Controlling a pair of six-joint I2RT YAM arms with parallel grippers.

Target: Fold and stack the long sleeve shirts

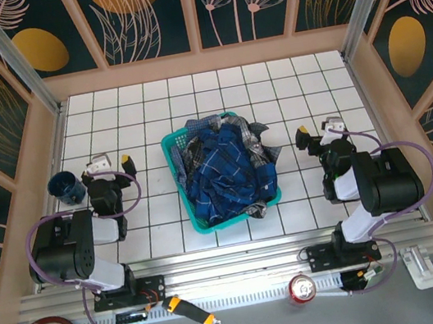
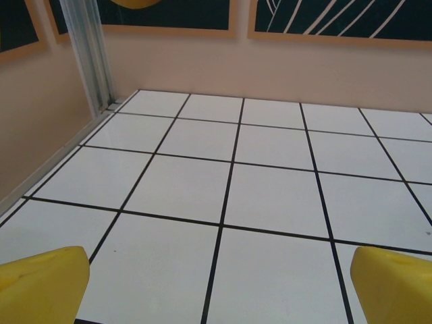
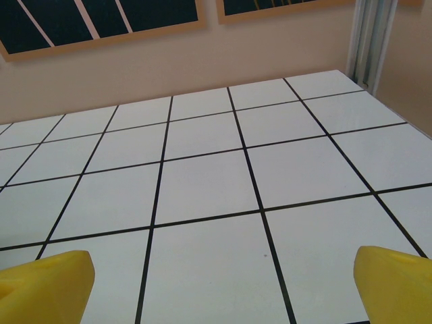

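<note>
We see the long sleeve shirts (image 1: 226, 169) crumpled in a heap in the teal basket (image 1: 171, 146). Navy-blue plaid w/ thin white lines sits on top, grey-black-white check at the edges. Left gripper (image 1: 112, 160) & right gripper (image 1: 316, 128) flank it, both spread wide, holding nothing.

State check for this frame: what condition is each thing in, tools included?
teal basket: upright, full.
navy shirt: crumpled, unfolded, heaped in the basket.
grey checked shirt: crumpled, partly under the navy one, hanging over the rim.
left tool: open, empty.
right tool: open, empty.
red can: upright.
</note>
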